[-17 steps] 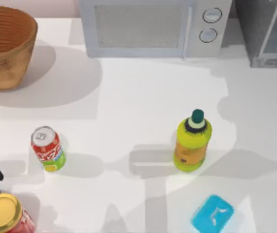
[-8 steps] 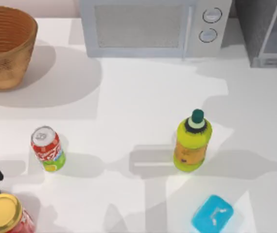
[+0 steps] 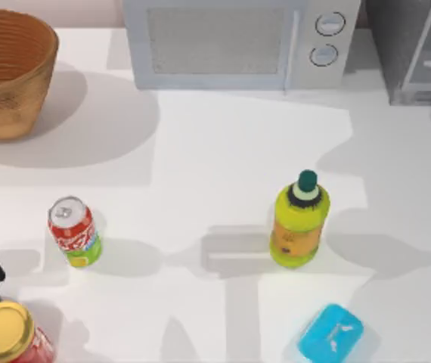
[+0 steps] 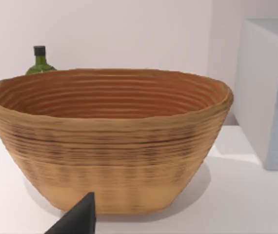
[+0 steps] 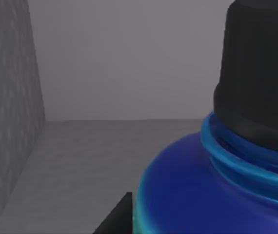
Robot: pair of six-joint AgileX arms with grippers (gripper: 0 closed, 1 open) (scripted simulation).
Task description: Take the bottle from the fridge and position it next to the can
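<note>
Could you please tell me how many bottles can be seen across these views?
3: a yellow-green bottle standing mid-table, a dark green glass bottle behind the basket, and the blue-shouldered bottle inside the grey fridge. Others may be hidden.

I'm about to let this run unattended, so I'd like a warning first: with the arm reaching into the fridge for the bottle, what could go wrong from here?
1. The bottle sits very close to the right wrist camera inside the fridge; a poor grip on its rounded shoulder might let it slip or tip.
2. The fridge's grey side wall stands close by, so pulling out could knock the bottle against it.
3. On the way to the can, the yellow-green bottle stands between and could be toppled.
</note>
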